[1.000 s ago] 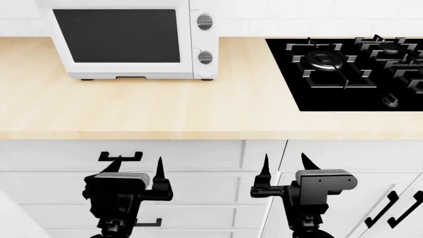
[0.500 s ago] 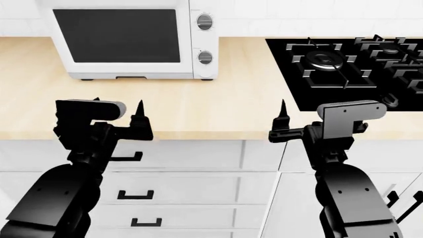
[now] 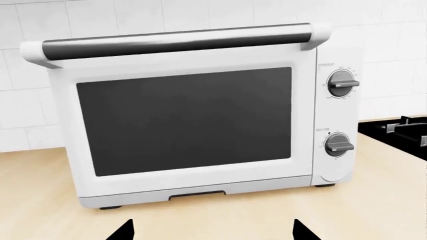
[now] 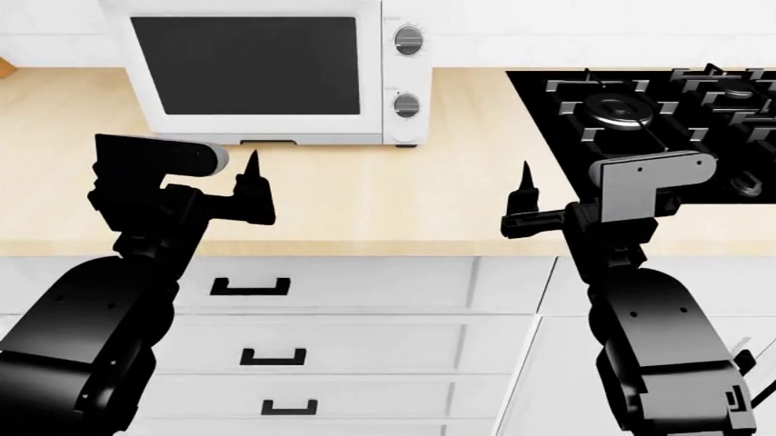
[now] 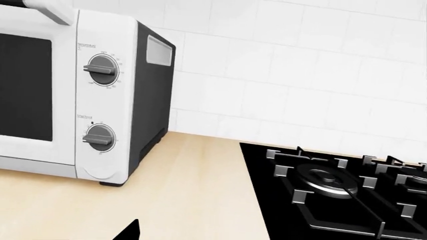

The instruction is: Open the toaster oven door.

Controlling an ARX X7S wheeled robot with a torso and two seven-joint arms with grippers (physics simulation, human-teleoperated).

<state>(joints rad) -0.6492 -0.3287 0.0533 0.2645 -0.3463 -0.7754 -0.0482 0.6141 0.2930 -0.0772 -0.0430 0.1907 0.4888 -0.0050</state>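
The white toaster oven [image 4: 267, 77] stands at the back of the wooden counter, ahead and to the left. Its door [image 3: 183, 120] is shut, with dark glass and a long dark grey bar handle [image 3: 177, 42] along the top. Two silver knobs [image 3: 340, 82] sit on its right panel and also show in the right wrist view [image 5: 101, 70]. My left gripper [image 4: 218, 186] is open and empty over the counter's front edge, facing the door; its fingertips [image 3: 123, 231] stand wide apart. My right gripper [image 4: 570, 200] is open and empty, further right; one fingertip [image 5: 130, 231] shows.
A black gas hob [image 4: 655, 109] fills the counter's right side, in front of my right gripper [image 5: 333, 185]. White drawers with black handles [image 4: 251, 287] are below the counter edge. A white tiled wall [image 5: 300, 75] is behind the oven.
Both arms have risen from in front of the drawers to counter height and moved toward the oven. The head view has shifted, so the oven sits further right in it.
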